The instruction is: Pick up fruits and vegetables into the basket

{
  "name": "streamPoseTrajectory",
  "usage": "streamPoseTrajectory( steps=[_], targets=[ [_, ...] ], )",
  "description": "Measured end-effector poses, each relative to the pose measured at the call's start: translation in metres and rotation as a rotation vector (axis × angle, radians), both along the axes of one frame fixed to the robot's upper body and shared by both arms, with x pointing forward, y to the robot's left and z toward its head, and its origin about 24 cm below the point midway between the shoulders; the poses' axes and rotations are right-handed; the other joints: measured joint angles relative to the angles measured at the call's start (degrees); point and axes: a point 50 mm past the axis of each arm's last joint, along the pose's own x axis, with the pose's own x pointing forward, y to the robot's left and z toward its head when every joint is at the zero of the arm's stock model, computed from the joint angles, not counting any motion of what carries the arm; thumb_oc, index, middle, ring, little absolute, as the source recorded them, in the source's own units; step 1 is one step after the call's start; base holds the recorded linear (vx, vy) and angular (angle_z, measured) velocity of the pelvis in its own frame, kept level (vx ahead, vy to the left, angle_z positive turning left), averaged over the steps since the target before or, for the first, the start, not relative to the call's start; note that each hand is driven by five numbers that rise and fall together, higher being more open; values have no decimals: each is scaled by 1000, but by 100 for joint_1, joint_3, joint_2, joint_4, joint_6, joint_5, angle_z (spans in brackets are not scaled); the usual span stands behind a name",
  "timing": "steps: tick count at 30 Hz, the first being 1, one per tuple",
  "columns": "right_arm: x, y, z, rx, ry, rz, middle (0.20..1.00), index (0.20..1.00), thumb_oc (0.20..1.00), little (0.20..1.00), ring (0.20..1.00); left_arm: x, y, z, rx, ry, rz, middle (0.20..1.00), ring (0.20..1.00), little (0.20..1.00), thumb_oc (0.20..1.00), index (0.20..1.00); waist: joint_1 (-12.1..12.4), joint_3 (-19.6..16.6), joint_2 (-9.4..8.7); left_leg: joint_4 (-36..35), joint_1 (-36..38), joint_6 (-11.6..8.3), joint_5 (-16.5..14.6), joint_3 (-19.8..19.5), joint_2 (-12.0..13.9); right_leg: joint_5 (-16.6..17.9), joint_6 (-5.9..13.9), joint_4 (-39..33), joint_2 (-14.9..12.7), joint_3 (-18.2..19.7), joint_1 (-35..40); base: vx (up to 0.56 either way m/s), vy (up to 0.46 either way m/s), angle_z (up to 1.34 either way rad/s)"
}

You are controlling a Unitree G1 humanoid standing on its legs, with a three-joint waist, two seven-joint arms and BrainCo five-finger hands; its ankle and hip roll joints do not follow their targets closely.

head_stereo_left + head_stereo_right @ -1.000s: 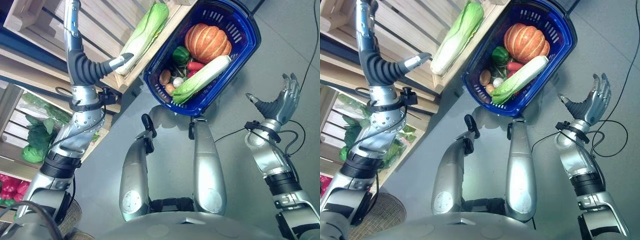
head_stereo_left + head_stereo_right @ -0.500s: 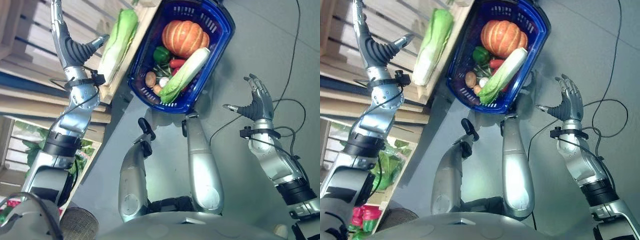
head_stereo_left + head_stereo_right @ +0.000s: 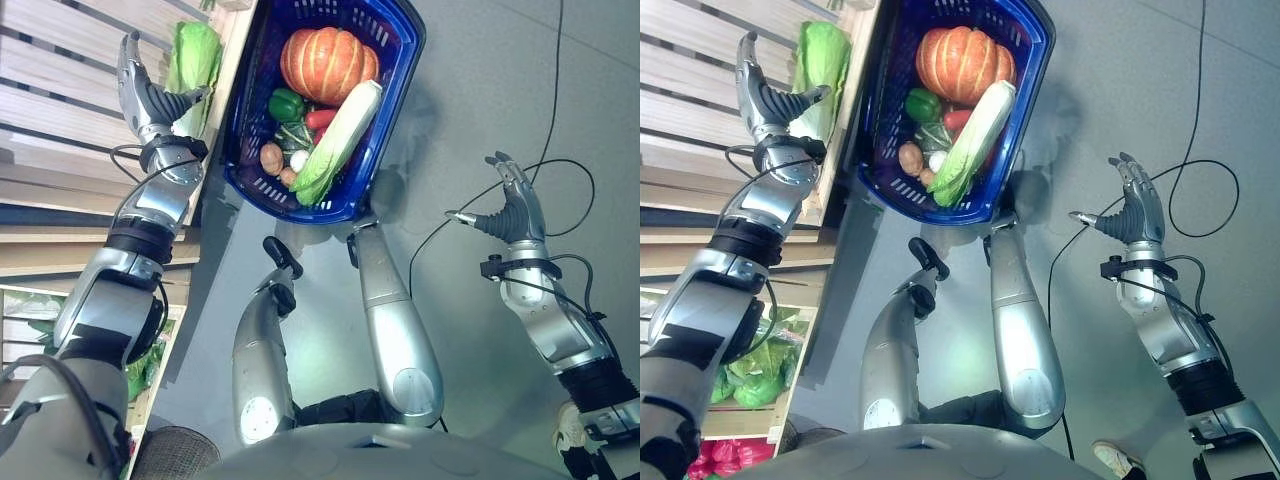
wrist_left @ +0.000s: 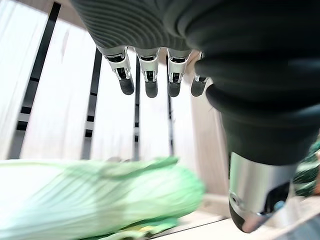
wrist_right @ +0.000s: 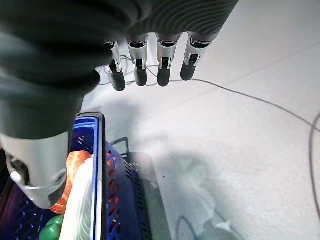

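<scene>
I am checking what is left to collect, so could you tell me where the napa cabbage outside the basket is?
The napa cabbage lies on the wooden shelf at the robot's left, beside the blue basket, with the open left hand just above it.

Right hand (image 5: 150, 30) w/ fingers (image 5: 164, 67) straight, spread in a row, thumb (image 5: 37, 165) apart, holding nothing, above grey floor (image 5: 240, 140). Blue basket (image 5: 117, 195) beside thumb, rim and slotted wall showing. Inside: orange pumpkin (image 5: 75, 172), pale cabbage (image 5: 82, 202) lying alongside it, green pepper (image 5: 52, 232) at edge. Thin cable (image 5: 260, 102) across floor past fingertips.
</scene>
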Motion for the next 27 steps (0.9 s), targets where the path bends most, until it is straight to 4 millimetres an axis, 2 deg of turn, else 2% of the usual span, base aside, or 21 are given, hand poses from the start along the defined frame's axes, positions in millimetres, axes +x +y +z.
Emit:
streamPoseTrajectory(
  steps=[4, 12, 19, 27],
  targets=[
    [1, 2, 0, 13, 3, 6, 1000, 1000, 1000, 1000, 1000, 2, 5, -8, -30, 53, 36, 1000, 1000, 1000, 1000, 1000, -85, 2, -4, 57, -201, -13, -30, 0, 17, 43, -62, 27, 23, 17, -200, 18, 51, -3],
    [4, 5, 0, 42, 8, 20, 1000, 1000, 1000, 1000, 1000, 0, 17, -25, -70, 144, 91, 1000, 1000, 1000, 1000, 1000, -63, -8, -24, 131, -388, 12, -48, -25, 6, 38, -55, 54, -15, -3, -344, 10, 22, 2],
    [6, -2, -7, 69, 37, -15, 1000, 1000, 1000, 1000, 1000, -6, 36, -46, -163, 237, 186, 1000, 1000, 1000, 1000, 1000, -36, -8, -33, 313, -669, 20, -83, -125, 29, 42, -62, 110, -16, -30, -528, 0, 8, 2],
    [14, -3, -12, 99, 45, -9, 1000, 1000, 1000, 1000, 1000, -14, 53, -61, -183, 316, 271, 1000, 1000, 1000, 1000, 1000, -9, -15, -56, 460, -923, 21, -100, -248, 86, 29, -42, 100, -8, -161, -646, -8, -6, 4]
  ],
)
